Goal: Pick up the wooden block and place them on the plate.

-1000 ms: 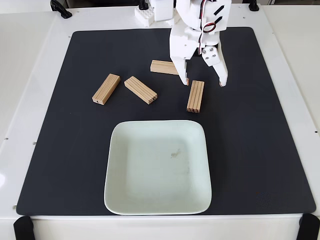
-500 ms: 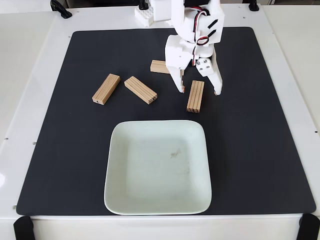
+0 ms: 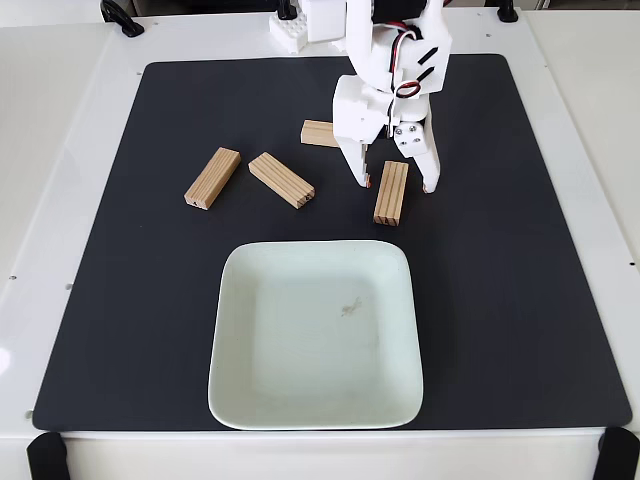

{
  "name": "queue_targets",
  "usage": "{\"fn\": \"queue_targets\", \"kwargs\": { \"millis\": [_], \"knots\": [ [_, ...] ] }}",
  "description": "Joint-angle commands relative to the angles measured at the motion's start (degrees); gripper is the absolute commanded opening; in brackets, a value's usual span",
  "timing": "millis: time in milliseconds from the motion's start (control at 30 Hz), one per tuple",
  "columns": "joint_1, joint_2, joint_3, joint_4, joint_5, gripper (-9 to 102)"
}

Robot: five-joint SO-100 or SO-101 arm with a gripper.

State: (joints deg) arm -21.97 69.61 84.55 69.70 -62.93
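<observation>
Several light-tan wooden blocks lie on the black mat above the plate (image 3: pixel 250 400). One grooved wooden block (image 3: pixel 390 197) lies lengthwise right of centre, and my white gripper (image 3: pixel 396 186) stands open astride its upper end, one finger on each side. Another block (image 3: pixel 319 133) lies behind the gripper, partly hidden by it. Two more blocks (image 3: pixel 281 180) (image 3: pixel 212 178) lie to the left. The pale mint square plate is bare and sits near the mat's front edge.
The black mat (image 3: pixel 520 300) covers most of the white table. My arm's white base (image 3: pixel 310 20) stands at the back edge. Black clamps sit at the table corners (image 3: pixel 45 455).
My gripper has come down and shifted slightly left, from above and behind the grooved block to straddling its upper end. The fingers have narrowed a little. No block has moved.
</observation>
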Motion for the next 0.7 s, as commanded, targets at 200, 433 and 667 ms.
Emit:
{"fn": "queue_targets", "kwargs": {
  "millis": [200,433,667],
  "knots": [
    [0.09,-0.35,-2.99,-0.62,4.22,9],
    [0.18,-0.35,-2.90,-0.62,4.48,8],
    [0.18,0.09,-2.90,-0.62,4.48,8]
  ]
}}
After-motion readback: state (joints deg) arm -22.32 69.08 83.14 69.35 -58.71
